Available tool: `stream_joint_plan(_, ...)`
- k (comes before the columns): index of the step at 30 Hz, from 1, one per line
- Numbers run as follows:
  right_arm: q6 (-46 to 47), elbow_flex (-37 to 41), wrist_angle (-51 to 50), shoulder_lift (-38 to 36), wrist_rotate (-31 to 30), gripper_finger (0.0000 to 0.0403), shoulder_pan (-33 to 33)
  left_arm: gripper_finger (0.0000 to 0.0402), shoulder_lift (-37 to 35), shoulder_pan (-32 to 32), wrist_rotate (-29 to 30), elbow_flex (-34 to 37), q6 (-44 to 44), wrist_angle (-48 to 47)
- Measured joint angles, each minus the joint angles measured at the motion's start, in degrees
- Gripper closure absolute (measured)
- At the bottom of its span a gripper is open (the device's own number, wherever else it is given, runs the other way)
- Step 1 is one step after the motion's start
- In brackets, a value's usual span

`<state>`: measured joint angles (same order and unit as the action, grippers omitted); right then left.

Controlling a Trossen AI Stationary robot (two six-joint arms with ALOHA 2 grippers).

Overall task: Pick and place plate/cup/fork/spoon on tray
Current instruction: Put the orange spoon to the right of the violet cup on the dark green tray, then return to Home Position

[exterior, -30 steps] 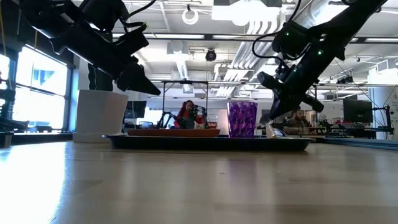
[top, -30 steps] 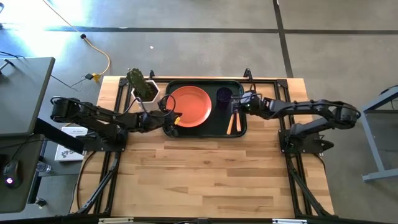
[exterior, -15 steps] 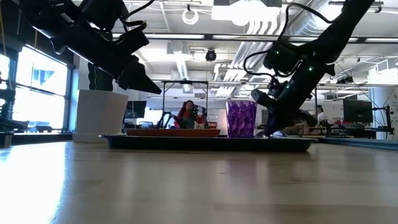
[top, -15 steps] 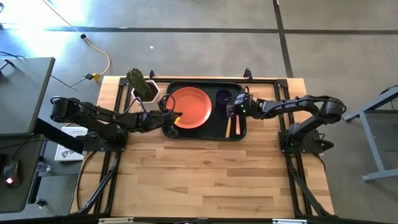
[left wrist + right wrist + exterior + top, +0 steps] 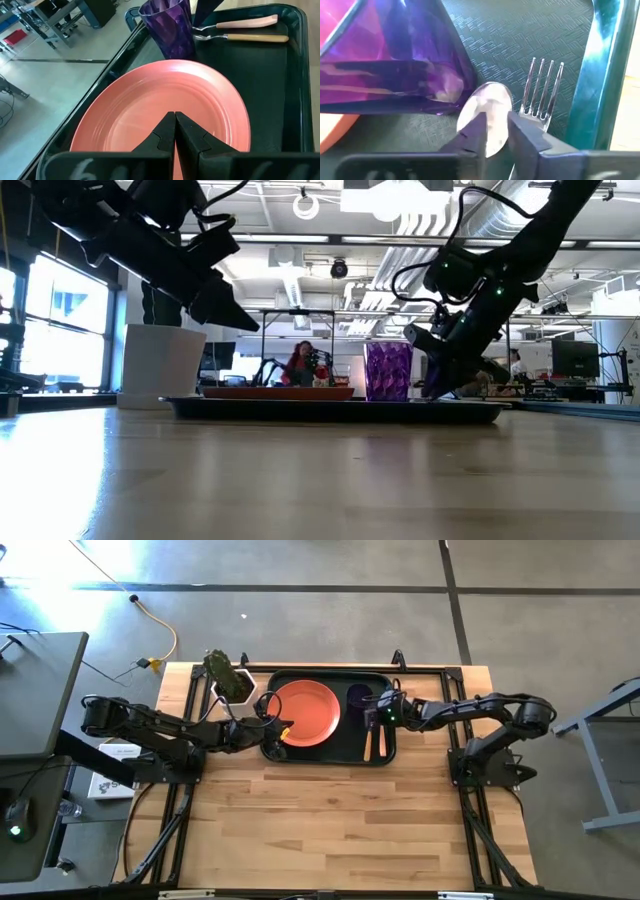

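The dark green tray (image 5: pixel 345 745) lies at the table's far middle. On it lie the orange plate (image 5: pixel 305 710) and the purple cup (image 5: pixel 360 693), with the spoon (image 5: pixel 368 740) and the fork (image 5: pixel 379 738) side by side near the tray's right rim. My left gripper (image 5: pixel 175 117) is shut and empty, raised over the plate's left edge (image 5: pixel 283 728). My right gripper (image 5: pixel 494 122) is low in the tray beside the cup (image 5: pixel 395 55). Its fingers are a narrow gap apart right over the spoon's bowl (image 5: pixel 487 107), with the fork's tines (image 5: pixel 540 85) beside it. My right gripper comes slanting down from the table's right. Its fingertips (image 5: pixel 476 125) stand at the spoon's bowl, which lies flat on the tray. I cannot tell whether they touch it.
A white pot with a green plant (image 5: pixel 232 685) stands just left of the tray's far left corner. The tray's raised rim (image 5: pixel 600 75) runs close beside the fork. The near half of the wooden table (image 5: pixel 340 830) is bare.
My right gripper has gone down and toward the table's left, from above the tray's right part to the tray floor beside the cup. It has kept still over the last half second. The utensils have gone down and a little toward the tray's near rim; the cup and plate have stayed in place.
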<state>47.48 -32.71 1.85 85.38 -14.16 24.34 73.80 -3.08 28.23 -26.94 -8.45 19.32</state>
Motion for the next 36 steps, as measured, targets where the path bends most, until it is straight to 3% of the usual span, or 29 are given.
stream_joint_plan(7,-1.38,0.00,-0.94,-2.17,0.04,0.0255,-1.83,0.0401,0.00,-0.02,-0.74,0.01,2.15,-0.16)
stream_joint_plan(14,-7.52,0.00,-5.01,-13.74,-5.95,0.0247,-9.92,0.0401,0.00,-0.02,-14.02,0.00,3.33,5.80)
stream_joint_plan(18,-15.26,0.00,-7.10,-22.87,-8.47,0.0247,-14.47,0.0401,-2.41,-0.02,-17.09,-0.01,2.79,7.26)
stream_joint_plan(21,-23.06,0.00,-6.84,-30.06,-3.43,0.0254,-15.56,0.0401,-6.66,-0.04,-18.33,0.02,1.34,6.89)
stream_joint_plan(24,-33.60,0.00,-3.93,-36.30,5.37,0.0272,-15.47,0.0401,-12.41,-0.62,-21.25,0.02,-0.17,6.96)
stream_joint_plan(28,-45.55,0.00,2.65,-40.60,19.30,0.0312,-15.56,0.0401,-20.20,-3.07,-34.99,0.02,-0.12,8.49)
stream_joint_plan(31,-50.14,0.00,6.88,-40.96,23.53,0.0347,-15.53,0.0401,-24.40,-4.33,-42.60,0.10,0.25,9.14)
stream_joint_plan(36,-51.98,0.00,5.33,-41.57,24.42,0.0397,-14.55,0.0401,-29.55,-6.92,-42.71,3.96,-2.17,13.74)
